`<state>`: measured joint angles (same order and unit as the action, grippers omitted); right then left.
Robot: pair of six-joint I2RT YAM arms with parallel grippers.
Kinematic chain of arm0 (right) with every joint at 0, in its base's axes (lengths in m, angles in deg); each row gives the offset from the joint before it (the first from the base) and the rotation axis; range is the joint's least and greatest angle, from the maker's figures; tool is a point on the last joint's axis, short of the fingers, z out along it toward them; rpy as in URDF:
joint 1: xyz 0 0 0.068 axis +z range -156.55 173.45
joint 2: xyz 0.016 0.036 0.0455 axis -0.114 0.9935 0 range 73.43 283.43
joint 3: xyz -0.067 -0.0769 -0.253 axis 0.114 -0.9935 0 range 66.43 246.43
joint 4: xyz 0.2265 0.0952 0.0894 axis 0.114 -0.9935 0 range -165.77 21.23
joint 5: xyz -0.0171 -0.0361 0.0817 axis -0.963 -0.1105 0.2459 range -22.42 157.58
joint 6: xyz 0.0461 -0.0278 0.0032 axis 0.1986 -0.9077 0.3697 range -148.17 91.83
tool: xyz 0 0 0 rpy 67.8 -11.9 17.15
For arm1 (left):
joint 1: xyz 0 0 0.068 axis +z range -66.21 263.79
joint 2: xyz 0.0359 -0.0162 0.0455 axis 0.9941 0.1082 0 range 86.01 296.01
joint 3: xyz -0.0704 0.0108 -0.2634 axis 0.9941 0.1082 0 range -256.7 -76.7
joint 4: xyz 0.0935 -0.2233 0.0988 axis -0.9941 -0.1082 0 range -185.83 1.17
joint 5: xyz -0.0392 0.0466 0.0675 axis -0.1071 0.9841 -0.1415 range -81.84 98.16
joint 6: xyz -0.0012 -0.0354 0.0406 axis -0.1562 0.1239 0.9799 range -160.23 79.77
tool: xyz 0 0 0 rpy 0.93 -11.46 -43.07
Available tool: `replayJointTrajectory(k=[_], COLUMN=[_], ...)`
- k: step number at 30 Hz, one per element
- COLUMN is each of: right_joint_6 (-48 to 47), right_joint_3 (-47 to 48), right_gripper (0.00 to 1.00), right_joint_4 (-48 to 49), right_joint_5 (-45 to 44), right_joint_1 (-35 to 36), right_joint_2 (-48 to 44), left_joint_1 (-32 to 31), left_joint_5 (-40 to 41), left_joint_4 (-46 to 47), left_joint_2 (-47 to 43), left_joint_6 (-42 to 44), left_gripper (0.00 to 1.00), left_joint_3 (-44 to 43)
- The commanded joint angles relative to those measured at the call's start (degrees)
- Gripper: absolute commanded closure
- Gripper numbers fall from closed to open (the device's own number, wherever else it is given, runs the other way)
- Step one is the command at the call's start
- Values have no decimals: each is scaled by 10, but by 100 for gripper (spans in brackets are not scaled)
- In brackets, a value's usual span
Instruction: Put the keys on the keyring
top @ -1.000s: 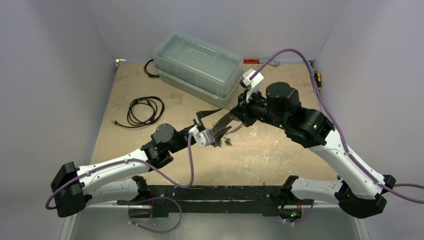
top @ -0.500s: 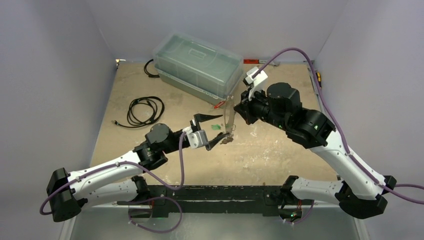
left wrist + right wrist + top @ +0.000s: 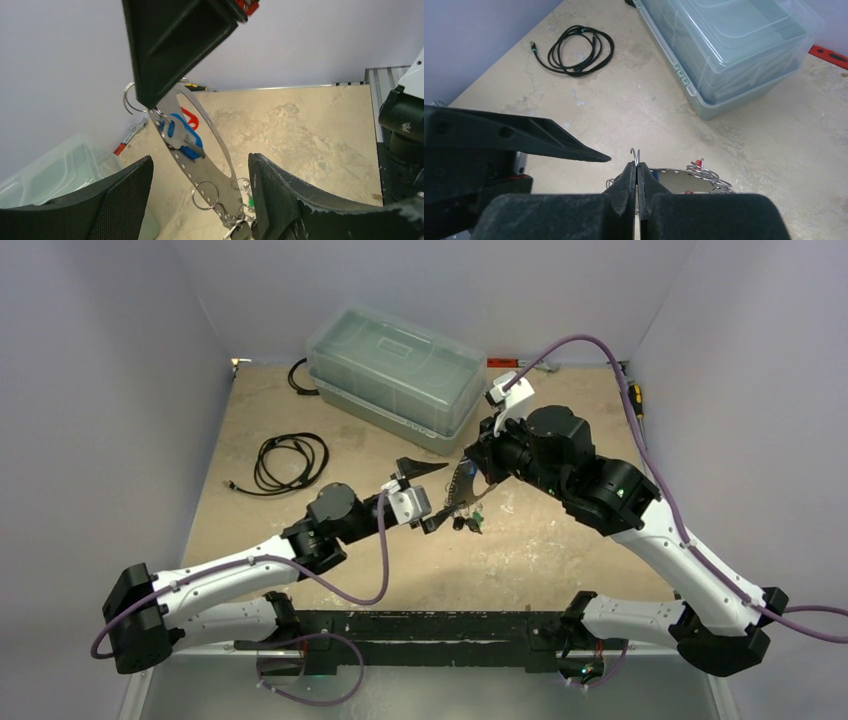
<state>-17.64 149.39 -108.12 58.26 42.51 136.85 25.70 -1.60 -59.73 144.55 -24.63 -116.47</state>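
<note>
The right gripper (image 3: 637,172) has its fingers clamped on the keyring (image 3: 202,150) rim, holding it on edge above the worktop (image 3: 560,550). A blue-tagged key (image 3: 182,136) and more keys (image 3: 466,523) hang from it. The left gripper (image 3: 438,496) fingers are apart, straddling its lower end.

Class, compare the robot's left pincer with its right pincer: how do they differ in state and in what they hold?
The right pincer is shut, while the left pincer is wide open. The right pincer grips the keyring by its rim; the left pincer holds nothing, and the ring only shows between its spread fingers. Both are black, two-fingered and aimed at the same ring.
</note>
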Motion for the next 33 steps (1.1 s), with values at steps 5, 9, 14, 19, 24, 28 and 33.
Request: replayJointTrajectory(k=[5, 9, 14, 19, 24, 28, 33], right_joint_6=[12, 10, 9, 5, 1, -3, -6], right_joint_3=[-3, -1, 3, 7, 17, 31, 42], right_gripper=[100, 100, 100, 100, 100, 100, 100], right_joint_4=[57, 56, 54, 52, 51, 47, 47], right_joint_5=[20, 38, 46, 61, 57, 56, 51], right_joint_1=[-1, -1, -1, -1, -1, -1, -1], right_joint_2=[-9, -14, -15, -9, -8, -4, -1], left_joint_1=[2, 2, 1, 2, 2, 2, 2], left_joint_5=[23, 61, 75, 65, 48, 33, 22], left_joint_4=[93, 124, 122, 119, 88, 90, 77], left_joint_2=[84, 104, 109, 105, 100, 83, 69], left_joint_6=[-9, 9, 36, 54, 54, 51, 56], left_gripper=[33, 39, 40, 86, 80, 49, 41], left_joint_3=[-21, -10, -4, -2, -1, 17, 27])
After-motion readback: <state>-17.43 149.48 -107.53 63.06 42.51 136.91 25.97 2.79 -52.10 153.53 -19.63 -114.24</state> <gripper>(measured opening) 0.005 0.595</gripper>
